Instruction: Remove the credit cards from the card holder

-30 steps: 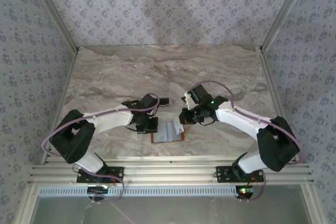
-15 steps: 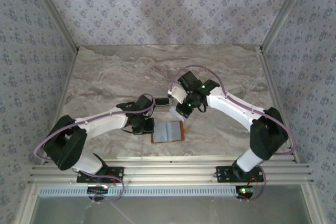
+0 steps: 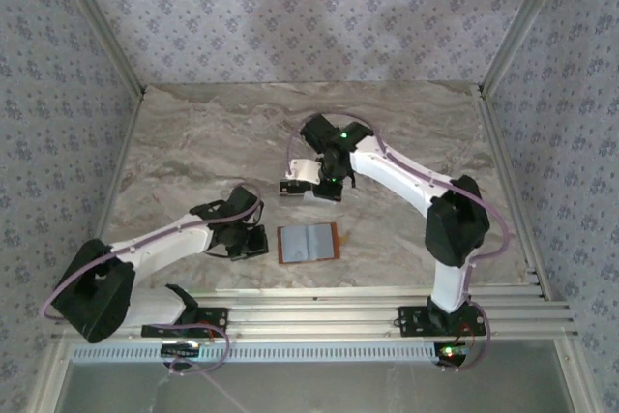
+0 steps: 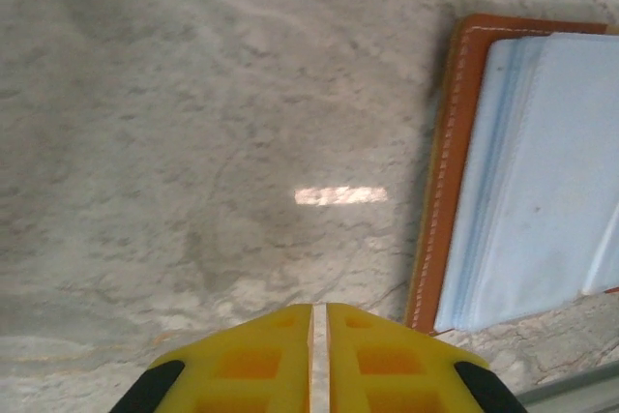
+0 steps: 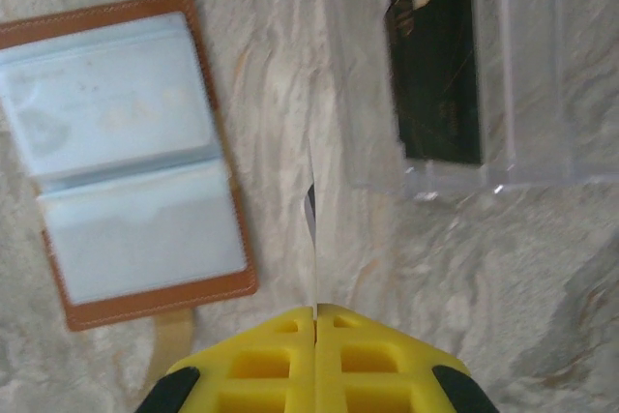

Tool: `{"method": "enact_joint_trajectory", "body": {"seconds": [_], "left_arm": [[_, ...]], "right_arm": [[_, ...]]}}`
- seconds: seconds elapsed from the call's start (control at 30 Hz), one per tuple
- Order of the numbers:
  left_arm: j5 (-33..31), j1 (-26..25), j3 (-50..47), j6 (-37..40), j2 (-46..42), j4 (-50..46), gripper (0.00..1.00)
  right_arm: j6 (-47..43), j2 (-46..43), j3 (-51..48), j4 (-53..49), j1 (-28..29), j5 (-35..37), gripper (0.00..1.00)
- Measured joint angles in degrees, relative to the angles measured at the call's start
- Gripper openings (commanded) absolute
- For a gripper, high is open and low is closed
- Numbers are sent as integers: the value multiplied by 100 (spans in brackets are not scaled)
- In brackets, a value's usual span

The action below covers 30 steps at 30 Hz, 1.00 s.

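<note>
Right gripper (image 5: 315, 310): clenched on a thin card (image 5: 311, 215) held edge-on; carried away from the wallet to the clear rack (image 5: 527, 74).
Left gripper (image 4: 319, 309): nearly closed, empty, pulled back left.
Card holder (image 3: 308, 243): open, flat, near centre.
Dark card (image 5: 435, 55): in rack.

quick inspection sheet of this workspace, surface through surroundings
surface: pale marble-look table
job's things: card holder lies open, visible sleeves look empty; dark card sits in the clear rack; whitish card held edge-on
clutter: nothing seen
grippers: left gripper nearly shut, empty, beside the holder; right gripper shut on the whitish card
cables: lilac cables loop along both arms
surroundings: floral walls, aluminium rails
</note>
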Motion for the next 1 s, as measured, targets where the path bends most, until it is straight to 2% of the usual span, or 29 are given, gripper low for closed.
{"method": "enact_joint_trajectory", "body": {"seconds": [0.47,0.67,1.0], "left_arm": [[15,376,-614,-177,-1038,-76,17],[17,481,-664,-177,-1244,-205,17],[15,555,-758,-240,-1519,-345,17]], "right_arm": [[-726,1722,2793,-754,22,232,0],[-800,2140,3296,-850,24,238,0],[-863,2653,3497,-876,50,225,0]]}}
